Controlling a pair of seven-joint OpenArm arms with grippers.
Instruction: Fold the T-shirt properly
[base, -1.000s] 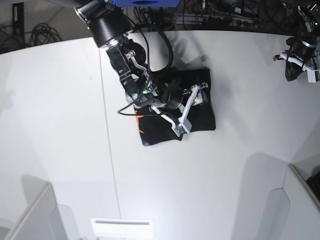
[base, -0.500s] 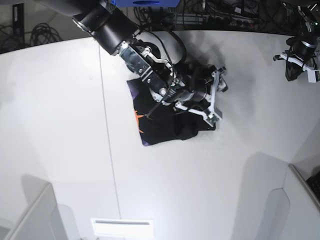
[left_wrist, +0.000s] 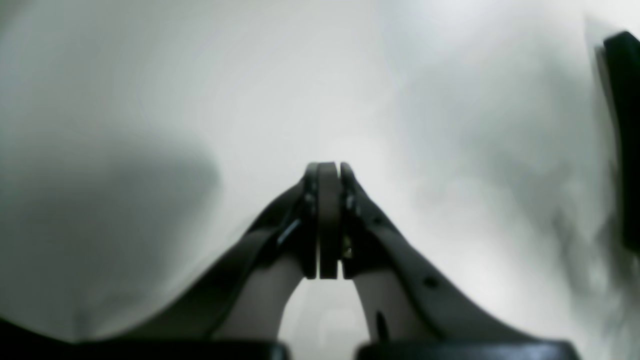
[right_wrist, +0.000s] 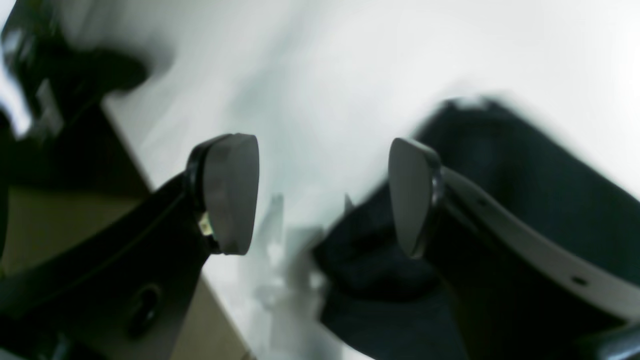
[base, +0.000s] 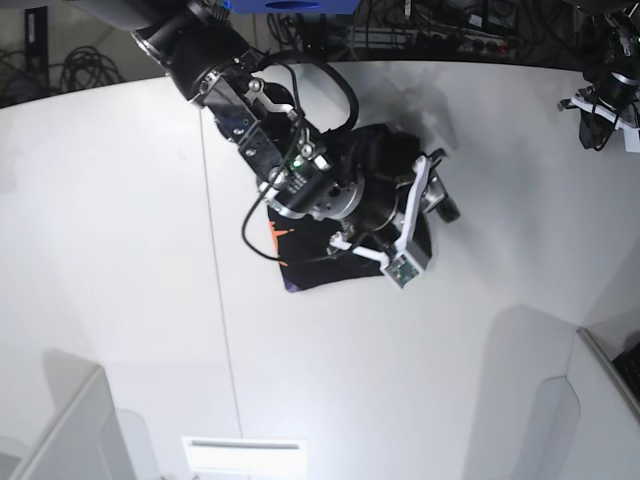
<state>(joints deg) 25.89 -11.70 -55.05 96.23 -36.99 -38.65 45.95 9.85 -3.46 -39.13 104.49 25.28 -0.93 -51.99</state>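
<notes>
The black T-shirt (base: 318, 262) lies folded into a compact bundle at the table's middle, with an orange print (base: 274, 232) showing at its left edge. My right gripper (base: 417, 216) is open and empty, hovering over the shirt's right edge. In the right wrist view the right gripper (right_wrist: 320, 195) has its pads wide apart, with the black cloth (right_wrist: 530, 165) below and behind the right finger. My left gripper (left_wrist: 328, 172) is shut on nothing above bare white table. The left arm (base: 605, 95) is at the far right back, far from the shirt.
The white table (base: 120, 250) has a seam (base: 215, 290) running front to back left of the shirt. Grey bin walls stand at the front left (base: 70, 430) and front right (base: 600, 400). Cables lie behind the table's back edge. A dark object (left_wrist: 622, 140) sits at the left wrist view's right edge.
My right arm has swung over the shirt, and its open gripper moved from the middle to the shirt's right edge. The shirt's right part got covered. The left arm drew back slightly.
</notes>
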